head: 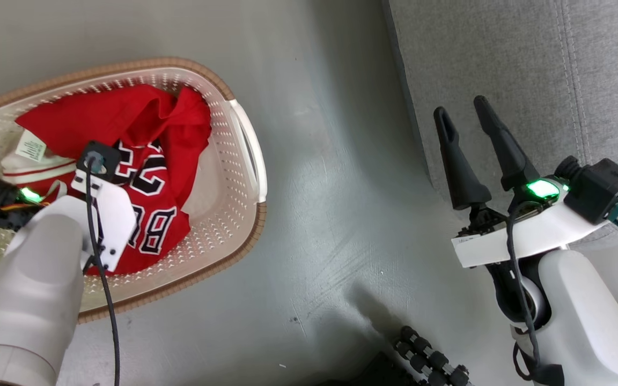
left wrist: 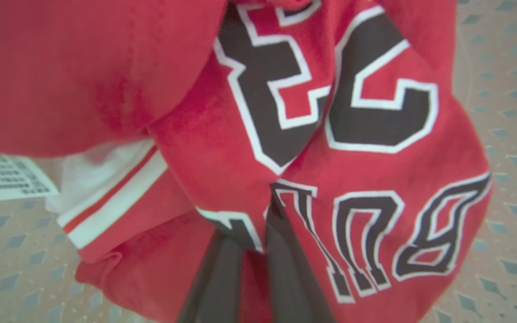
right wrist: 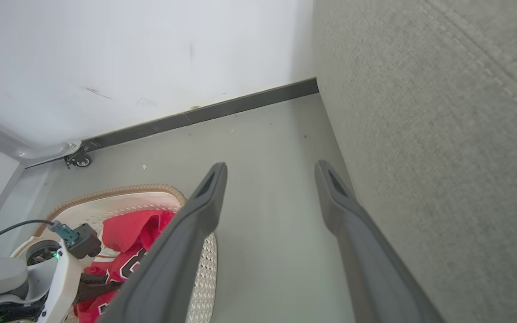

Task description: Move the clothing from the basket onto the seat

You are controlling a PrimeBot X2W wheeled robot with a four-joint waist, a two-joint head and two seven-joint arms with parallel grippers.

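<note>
Jersey (head: 142, 118) fills the basket (head: 244, 161), pinched by the left end effector (left wrist: 254, 224); right end effector (head: 461, 107) gapes beside the sofa (head: 502, 53).

We read 23 on red jersey (left wrist: 222, 148), black with white outline; letters BUL beside it. Print on white tag (left wrist: 9, 177) too blurred.

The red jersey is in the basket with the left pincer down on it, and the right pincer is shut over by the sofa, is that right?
Not quite: the right pincer is open, not shut; the right wrist view shows its two fingers spread apart by the sofa. The jersey is in the basket with the left pincer down on it.
</note>
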